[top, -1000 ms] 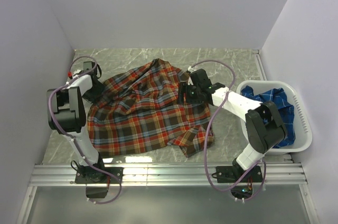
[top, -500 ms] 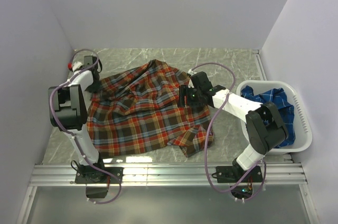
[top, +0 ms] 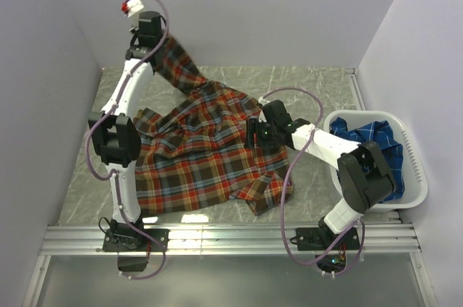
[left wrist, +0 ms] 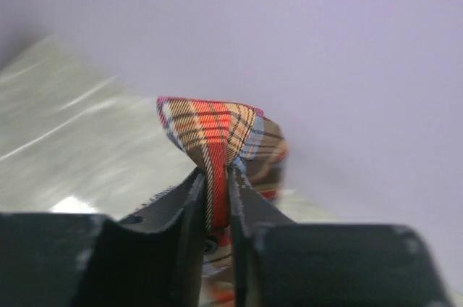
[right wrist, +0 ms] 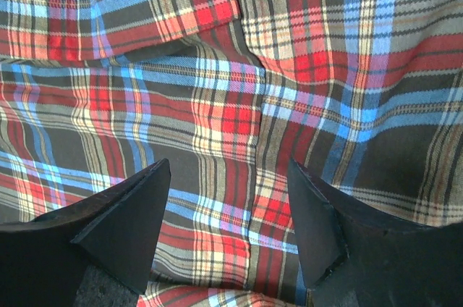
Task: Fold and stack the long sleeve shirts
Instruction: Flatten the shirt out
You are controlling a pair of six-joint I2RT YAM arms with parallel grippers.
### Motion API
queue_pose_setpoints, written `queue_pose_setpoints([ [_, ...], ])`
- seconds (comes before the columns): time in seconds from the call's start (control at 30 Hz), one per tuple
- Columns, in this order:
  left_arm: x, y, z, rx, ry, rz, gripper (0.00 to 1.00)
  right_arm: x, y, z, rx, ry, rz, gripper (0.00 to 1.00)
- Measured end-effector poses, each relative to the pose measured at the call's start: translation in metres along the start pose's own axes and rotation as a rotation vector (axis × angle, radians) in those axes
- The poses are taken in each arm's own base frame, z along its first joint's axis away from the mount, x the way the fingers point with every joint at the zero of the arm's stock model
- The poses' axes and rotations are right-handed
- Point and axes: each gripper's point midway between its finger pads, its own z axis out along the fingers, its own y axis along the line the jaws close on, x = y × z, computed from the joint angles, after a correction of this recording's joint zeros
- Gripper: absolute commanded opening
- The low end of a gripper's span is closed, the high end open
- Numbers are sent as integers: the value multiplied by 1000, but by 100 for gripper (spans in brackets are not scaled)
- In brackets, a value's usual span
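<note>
Where cloth is pinched, left tool (left wrist: pixel 215 191): clamped on a strip of red plaid shirt (top: pixel 210 155), high over tabletop (top: pixel 318 79) far-left corner
strip axis: diagonal, down to shirt body mid-tabletop
right tool (right wrist: pixel 226 177): jaws apart, just over body's right side, nearer
blue shirt (top: pixel 376 140): in basket (top: pixel 416 169), right edge

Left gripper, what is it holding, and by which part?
The left gripper is shut on the red-orange plaid cloth shirt, pinching a raised fold, apparently its sleeve.
</note>
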Motion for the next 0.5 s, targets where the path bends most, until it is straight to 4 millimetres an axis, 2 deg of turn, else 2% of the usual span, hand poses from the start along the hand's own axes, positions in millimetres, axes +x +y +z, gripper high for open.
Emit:
queue_pose_setpoints([
  [0.07,-12,-45,-13,157,-56,-4,49,1,0,-2,0,-4,-1,73],
  [0.1,-13,-67,-22,250,-77,-11,65,0,0,-3,0,-9,-1,73],
  [0.13,-11,-81,-30,314,-83,-6,90,-1,0,-5,0,-15,-2,74],
  [0.17,-7,-95,-38,382,-85,-7,96,-3,0,-7,1,-25,-3,74],
  [0.23,-1,-118,-50,481,-78,-11,99,-7,1,-10,4,-41,-5,74],
  [0.33,2,-124,-54,521,-67,11,99,-13,1,-13,12,-61,-7,74],
  [0.4,2,-118,-50,507,-68,21,99,-19,1,-15,22,-73,-9,73],
  [0.5,16,-86,-45,415,-19,45,99,-44,6,-20,37,-119,-21,71],
])
